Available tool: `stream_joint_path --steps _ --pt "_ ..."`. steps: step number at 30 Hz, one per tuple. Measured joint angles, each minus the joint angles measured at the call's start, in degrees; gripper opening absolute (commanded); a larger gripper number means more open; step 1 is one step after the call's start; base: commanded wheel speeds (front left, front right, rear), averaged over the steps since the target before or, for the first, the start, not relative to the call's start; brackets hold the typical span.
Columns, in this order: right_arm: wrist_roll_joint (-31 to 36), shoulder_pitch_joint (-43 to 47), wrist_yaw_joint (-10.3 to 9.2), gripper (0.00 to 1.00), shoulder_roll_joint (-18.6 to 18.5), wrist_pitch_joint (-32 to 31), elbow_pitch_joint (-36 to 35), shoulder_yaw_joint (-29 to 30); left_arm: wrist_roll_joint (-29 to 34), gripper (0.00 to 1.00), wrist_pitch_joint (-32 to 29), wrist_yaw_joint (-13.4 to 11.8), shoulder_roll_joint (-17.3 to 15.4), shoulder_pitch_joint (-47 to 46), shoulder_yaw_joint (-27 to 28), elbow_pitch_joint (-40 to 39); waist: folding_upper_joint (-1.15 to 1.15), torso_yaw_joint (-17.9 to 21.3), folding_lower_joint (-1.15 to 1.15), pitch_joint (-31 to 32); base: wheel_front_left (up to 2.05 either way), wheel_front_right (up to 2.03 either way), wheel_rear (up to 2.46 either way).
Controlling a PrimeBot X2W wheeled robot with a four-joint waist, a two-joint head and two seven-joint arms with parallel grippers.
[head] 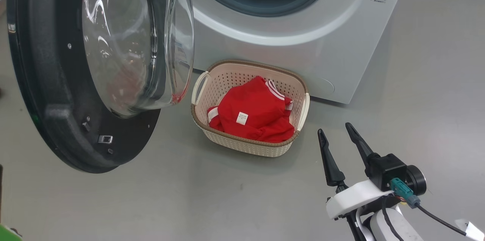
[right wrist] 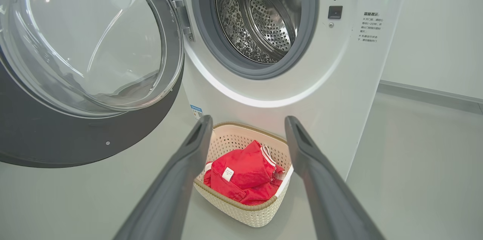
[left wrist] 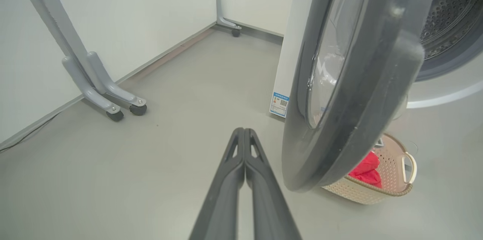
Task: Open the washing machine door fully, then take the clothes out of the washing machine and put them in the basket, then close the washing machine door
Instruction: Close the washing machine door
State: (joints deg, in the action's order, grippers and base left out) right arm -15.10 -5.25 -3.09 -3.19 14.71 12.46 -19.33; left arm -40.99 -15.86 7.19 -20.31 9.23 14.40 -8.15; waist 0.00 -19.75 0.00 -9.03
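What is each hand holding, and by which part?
Nothing. The right hand is open and empty; the left hand is shut on nothing.

One white front-loading washing machine (head: 303, 51); one round black-rimmed glass door (head: 41, 82); one cream perforated plastic basket (head: 250, 146); one red garment heap (head: 254, 114).

Smooth grey floor (head: 113, 203) meets white walls (left wrist: 132, 13) at a grey skirting (right wrist: 430, 96); a grey castered stand (left wrist: 94, 81) sits beside one wall.
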Motion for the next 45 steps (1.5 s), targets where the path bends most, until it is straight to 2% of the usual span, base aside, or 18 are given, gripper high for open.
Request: stream_joint_path --steps 3,7,17,18,19,20,34,45 --pt "0.0 0.1 0.0 1.0 0.0 0.0 0.0 0.0 1.0 0.0 6.9 0.0 1.6 0.2 -0.6 3.4 0.0 0.1 0.0 0.1 0.0 0.0 0.0" --pt "-0.5 0.2 0.02 1.0 0.0 0.0 0.0 -0.4 3.0 0.0 14.0 0.0 2.2 0.8 -3.8 6.6 0.0 0.3 0.0 0.2 0.0 0.0 0.0" --pt "-0.5 0.8 0.11 1.0 0.0 0.0 0.0 -0.5 6.8 0.0 27.6 0.0 0.7 1.0 -9.9 13.3 0.0 0.8 0.0 0.8 0.0 0.0 0.0" --pt "-0.5 0.8 0.15 1.0 0.0 0.0 0.0 -0.5 7.5 0.22 28.8 0.0 0.4 1.0 -10.4 13.9 0.0 0.9 0.0 0.8 0.0 0.0 0.0" --pt "-0.5 0.8 0.18 1.0 0.0 0.0 0.0 -0.5 7.7 0.67 29.9 0.0 0.2 1.0 -10.7 14.5 0.0 0.9 0.0 0.9 0.0 0.0 0.0" --pt "-0.5 0.8 0.18 1.0 0.0 0.0 0.0 -0.5 7.8 1.0 31.4 0.0 0.1 1.0 -11.0 15.7 0.0 1.0 0.0 1.0 0.0 0.0 0.0" --pt "-0.5 1.1 0.18 1.0 0.0 0.0 0.0 -0.5 8.1 1.0 30.7 0.0 0.1 0.4 -12.5 20.3 0.0 1.1 0.0 1.0 0.0 0.0 0.0" --pt "-0.6 1.2 0.16 1.0 0.0 0.0 -0.1 -0.3 8.6 1.0 30.6 0.0 0.5 -2.6 -10.3 18.5 0.0 0.8 0.0 0.6 0.0 0.0 0.0"
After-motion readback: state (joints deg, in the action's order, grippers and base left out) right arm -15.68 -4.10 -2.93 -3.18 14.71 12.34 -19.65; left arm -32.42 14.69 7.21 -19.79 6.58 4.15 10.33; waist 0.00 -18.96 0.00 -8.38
